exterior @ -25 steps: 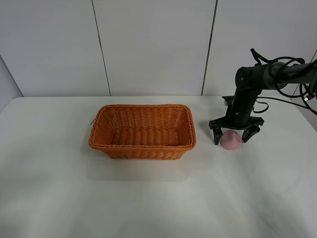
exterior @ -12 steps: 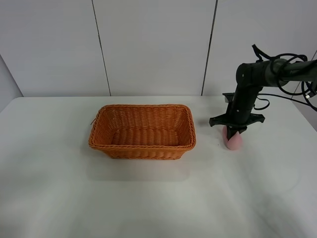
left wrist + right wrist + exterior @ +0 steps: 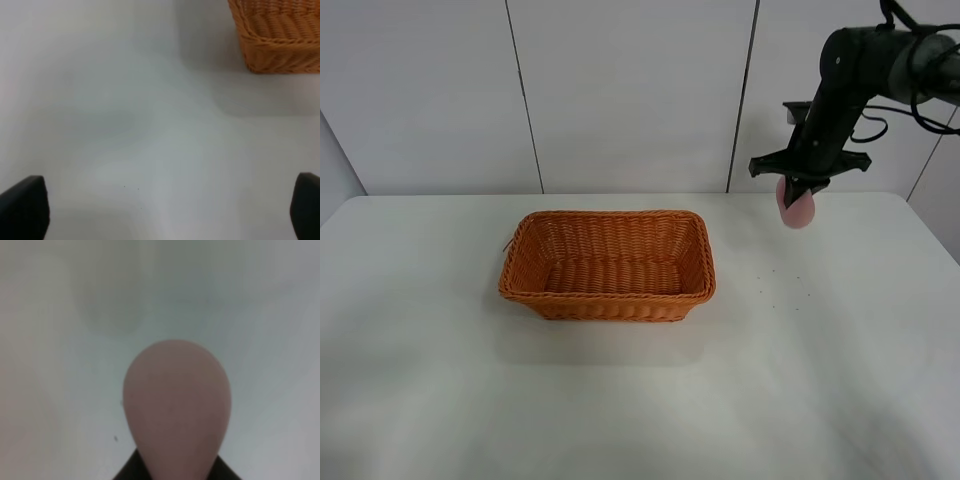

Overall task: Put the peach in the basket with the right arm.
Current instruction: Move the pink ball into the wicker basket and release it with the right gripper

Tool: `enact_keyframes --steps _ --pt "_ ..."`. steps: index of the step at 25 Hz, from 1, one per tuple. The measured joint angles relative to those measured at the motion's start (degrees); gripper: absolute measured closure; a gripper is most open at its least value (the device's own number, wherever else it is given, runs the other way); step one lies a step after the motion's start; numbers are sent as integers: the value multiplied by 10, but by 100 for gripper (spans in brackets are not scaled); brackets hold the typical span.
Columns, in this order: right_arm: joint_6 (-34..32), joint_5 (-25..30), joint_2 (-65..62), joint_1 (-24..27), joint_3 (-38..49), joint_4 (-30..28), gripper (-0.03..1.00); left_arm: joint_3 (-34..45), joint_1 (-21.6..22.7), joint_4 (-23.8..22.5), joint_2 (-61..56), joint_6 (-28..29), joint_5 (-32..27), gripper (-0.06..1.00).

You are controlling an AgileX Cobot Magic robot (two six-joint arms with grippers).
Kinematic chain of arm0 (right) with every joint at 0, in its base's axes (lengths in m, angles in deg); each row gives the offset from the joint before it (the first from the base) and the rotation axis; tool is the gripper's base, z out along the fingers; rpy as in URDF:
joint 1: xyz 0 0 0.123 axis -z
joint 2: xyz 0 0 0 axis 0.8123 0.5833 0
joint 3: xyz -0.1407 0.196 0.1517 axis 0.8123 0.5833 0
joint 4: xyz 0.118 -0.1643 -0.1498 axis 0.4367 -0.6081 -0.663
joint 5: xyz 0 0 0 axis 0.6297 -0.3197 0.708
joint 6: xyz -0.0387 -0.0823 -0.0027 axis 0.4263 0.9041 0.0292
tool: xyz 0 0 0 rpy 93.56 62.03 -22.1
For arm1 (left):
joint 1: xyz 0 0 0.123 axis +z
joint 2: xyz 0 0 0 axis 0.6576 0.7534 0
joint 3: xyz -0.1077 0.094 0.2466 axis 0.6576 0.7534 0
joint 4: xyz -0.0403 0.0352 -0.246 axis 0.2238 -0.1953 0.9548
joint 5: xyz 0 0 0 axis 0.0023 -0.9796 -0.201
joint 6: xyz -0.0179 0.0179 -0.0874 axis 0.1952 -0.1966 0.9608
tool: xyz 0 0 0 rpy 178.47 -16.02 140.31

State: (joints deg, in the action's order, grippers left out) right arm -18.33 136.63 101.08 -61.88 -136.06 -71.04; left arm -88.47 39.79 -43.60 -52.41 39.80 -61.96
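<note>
The right gripper (image 3: 795,190) clamps its fingers on the upper part of the peach (image 3: 799,208), which hangs below them, high above the table (image 3: 620,400) and right of the basket (image 3: 610,216), while the left gripper (image 3: 164,207) is spread wide.

text: none legible | labels/brands/nos.: none on any surface

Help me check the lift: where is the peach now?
In the exterior high view the peach hangs in the right gripper, above the table at the right, well to the right of the basket.
</note>
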Motion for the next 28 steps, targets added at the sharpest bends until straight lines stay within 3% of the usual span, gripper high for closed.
enact_keyframes --steps 12,28 --pt "0 8 -33 -16 -40 0 96 0 0 0 0 0 0 -4" --pt "0 6 -65 -234 -42 0 96 0 0 0 0 0 0 -4"
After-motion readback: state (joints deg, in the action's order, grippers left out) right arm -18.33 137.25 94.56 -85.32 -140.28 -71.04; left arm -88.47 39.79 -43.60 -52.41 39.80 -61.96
